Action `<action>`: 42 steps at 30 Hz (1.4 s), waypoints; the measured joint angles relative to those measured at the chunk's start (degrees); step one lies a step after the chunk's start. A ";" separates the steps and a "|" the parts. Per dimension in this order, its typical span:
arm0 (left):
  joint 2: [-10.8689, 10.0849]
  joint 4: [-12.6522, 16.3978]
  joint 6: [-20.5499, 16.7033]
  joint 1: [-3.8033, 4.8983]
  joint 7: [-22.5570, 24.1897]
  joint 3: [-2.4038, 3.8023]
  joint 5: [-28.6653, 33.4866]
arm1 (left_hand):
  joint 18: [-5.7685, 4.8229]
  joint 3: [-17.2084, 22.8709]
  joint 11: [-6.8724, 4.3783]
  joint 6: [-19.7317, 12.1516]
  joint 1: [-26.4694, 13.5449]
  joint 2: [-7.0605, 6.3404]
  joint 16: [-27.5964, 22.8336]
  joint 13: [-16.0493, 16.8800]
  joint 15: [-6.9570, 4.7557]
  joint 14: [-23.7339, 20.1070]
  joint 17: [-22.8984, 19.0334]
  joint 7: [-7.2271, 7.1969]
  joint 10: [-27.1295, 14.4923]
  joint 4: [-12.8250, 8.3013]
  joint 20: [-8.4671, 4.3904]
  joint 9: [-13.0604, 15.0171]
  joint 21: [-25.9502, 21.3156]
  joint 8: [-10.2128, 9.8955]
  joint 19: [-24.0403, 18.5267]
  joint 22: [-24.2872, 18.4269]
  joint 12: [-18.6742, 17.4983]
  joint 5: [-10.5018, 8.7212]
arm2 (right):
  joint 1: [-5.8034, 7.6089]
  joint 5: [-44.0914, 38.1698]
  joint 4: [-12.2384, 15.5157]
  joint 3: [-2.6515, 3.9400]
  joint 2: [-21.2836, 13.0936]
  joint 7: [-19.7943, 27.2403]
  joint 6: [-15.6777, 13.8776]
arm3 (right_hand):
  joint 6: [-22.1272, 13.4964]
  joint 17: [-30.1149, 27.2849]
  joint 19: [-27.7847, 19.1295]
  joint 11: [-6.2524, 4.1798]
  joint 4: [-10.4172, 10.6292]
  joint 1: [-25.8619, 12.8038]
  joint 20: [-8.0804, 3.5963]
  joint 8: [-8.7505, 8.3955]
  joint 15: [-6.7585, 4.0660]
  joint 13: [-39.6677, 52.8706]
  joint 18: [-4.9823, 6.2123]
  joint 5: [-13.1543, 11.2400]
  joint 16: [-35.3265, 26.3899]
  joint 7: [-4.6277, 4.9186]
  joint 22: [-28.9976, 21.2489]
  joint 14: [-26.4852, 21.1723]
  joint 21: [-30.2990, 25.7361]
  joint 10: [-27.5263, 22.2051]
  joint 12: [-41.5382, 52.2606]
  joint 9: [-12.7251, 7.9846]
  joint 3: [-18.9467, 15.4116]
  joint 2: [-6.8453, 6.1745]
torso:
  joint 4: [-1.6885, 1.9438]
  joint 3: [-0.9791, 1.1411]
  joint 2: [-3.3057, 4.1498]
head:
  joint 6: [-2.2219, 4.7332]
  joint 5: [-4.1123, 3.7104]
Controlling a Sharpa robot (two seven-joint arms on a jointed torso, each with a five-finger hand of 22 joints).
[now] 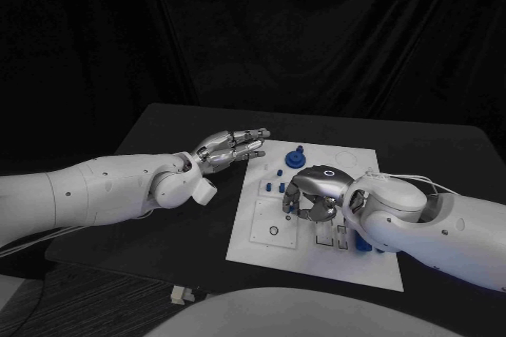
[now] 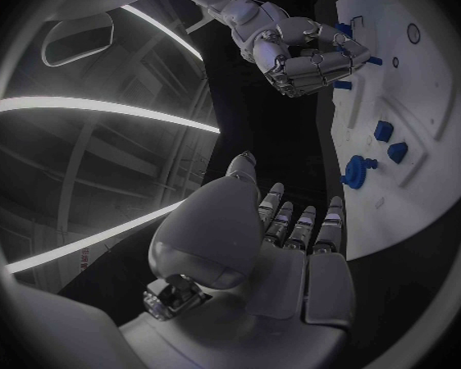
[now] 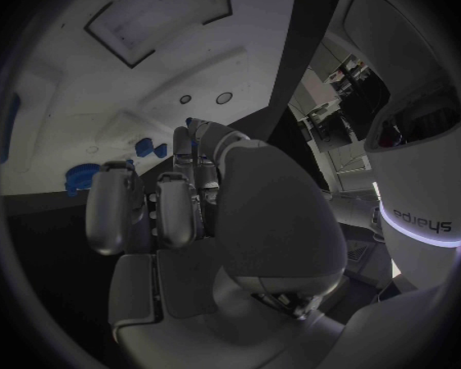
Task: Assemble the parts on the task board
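Task board [image 1: 276, 238] flat on black table [image 1: 169, 143], mid-surface. Small blue parts [image 1: 272, 186] near its left edge; round blue part [image 1: 294, 159] lying flat toward far edge. Right hand [image 1: 312, 199] over board's middle, fingers curled in; whether pinching a part, cannot tell. Left hand [image 1: 229, 148] beside board's far-left corner, fingers together, extended, holding nothing.

My left hand [image 1: 228, 148] hovered flat with its fingers stretched out together toward two o'clock and nothing in them, while my right hand [image 1: 312, 197], at the end of an arm reaching in from four o'clock, hung palm-down with its fingers [image 2: 311, 64] curled inward.
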 measured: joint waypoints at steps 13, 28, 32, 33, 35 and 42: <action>0.02 -0.06 0.16 -0.17 -0.03 -0.02 0.00 | 0.00 0.00 0.00 0.00 0.00 0.00 0.22 0.00 0.21 0.21 0.06 0.00 0.00 0.00 0.00 0.00 0.00 0.00 0.00 -0.07 0.00 0.00 | -0.64 -0.01 -0.40 0.00 0.40 -0.18 0.53 | -0.22 0.00 0.00 0.08 0.00 0.00 0.00 -0.28 0.00 0.00 0.00 0.00 0.00 0.20 -0.01 0.00 0.00 0.07 0.01 0.00 0.00 0.00 | 0.00 -0.01 0.00 | 0.00 0.19; 0.22 -0.22 0.30 -0.25 -0.08 -0.01 0.00 | 0.00 0.00 0.00 0.00 0.00 0.00 0.22 0.00 0.21 0.21 0.05 0.00 0.00 0.00 0.00 -0.01 0.00 0.00 0.00 -0.06 0.00 0.00 | -1.13 -0.03 -1.04 0.00 0.50 -0.30 0.71 | -0.31 -0.13 -0.21 0.11 0.00 0.00 0.21 -0.32 0.00 0.01 0.00 0.00 0.00 0.10 -0.02 0.00 -0.24 0.10 0.03 -0.02 -0.01 -0.01 | -0.02 -0.01 0.00 | 0.00 -0.04; 0.28 -0.26 0.36 -0.28 -0.10 0.00 0.00 | 0.00 0.00 0.00 0.00 0.00 0.00 0.22 0.00 0.21 0.21 0.04 0.00 0.00 0.00 0.00 -0.01 0.00 0.00 0.00 -0.06 0.00 0.00 | -1.31 -0.08 -1.23 0.00 0.54 -0.31 0.72 | -0.31 -0.13 -0.21 0.11 0.00 0.00 0.21 -0.32 0.00 0.01 0.00 0.00 0.00 0.10 -0.02 0.00 -0.24 0.10 0.03 -0.03 -0.01 -0.01 | -0.02 -0.01 0.00 | 0.00 -0.12; 0.29 -0.27 0.38 -0.28 -0.10 0.00 0.00 | 0.00 0.00 0.00 0.00 0.00 0.00 0.22 0.00 0.21 0.21 0.04 0.00 0.00 0.00 0.00 -0.01 0.00 0.00 0.00 -0.06 0.00 0.00 | -1.35 -0.10 -1.29 0.00 0.56 -0.31 0.72 | -0.31 -0.13 -0.21 0.11 0.00 0.00 0.21 -0.32 0.00 0.01 0.00 -0.01 0.00 0.10 -0.02 0.00 -0.24 0.10 0.03 -0.03 -0.01 -0.01 | -0.02 0.00 0.00 | 0.00 -0.12; 0.30 -0.29 0.40 -0.29 -0.11 0.00 0.00 | 0.00 0.00 0.00 0.00 0.00 0.00 0.22 0.00 0.21 0.21 0.04 0.00 0.00 0.00 0.00 0.00 0.00 0.00 0.00 -0.06 0.00 0.00 | -1.43 -0.14 -1.41 0.00 0.60 -0.31 0.72 | -0.31 -0.13 -0.21 0.17 0.00 0.00 0.21 -0.32 0.00 0.01 0.00 -0.01 0.00 0.10 -0.02 0.00 -0.24 0.16 0.03 -0.04 -0.01 -0.01 | -0.02 0.00 0.00 | 0.00 -0.12; 0.30 -0.32 0.47 -0.32 -0.14 -0.02 0.00 | 0.00 0.00 0.00 0.00 0.00 0.00 0.22 0.00 0.20 0.21 0.04 0.00 0.00 0.00 0.00 -0.01 0.00 0.00 0.00 -0.06 0.00 0.00 | -1.73 -0.33 -1.84 0.00 0.73 -0.31 0.71 | -0.31 -0.13 -0.21 0.18 -0.01 0.00 0.21 -0.33 0.00 0.01 0.00 0.00 0.00 0.09 -0.03 0.00 -0.24 0.17 0.03 -0.09 -0.01 -0.01 | -0.02 0.01 0.00 | 0.00 -0.03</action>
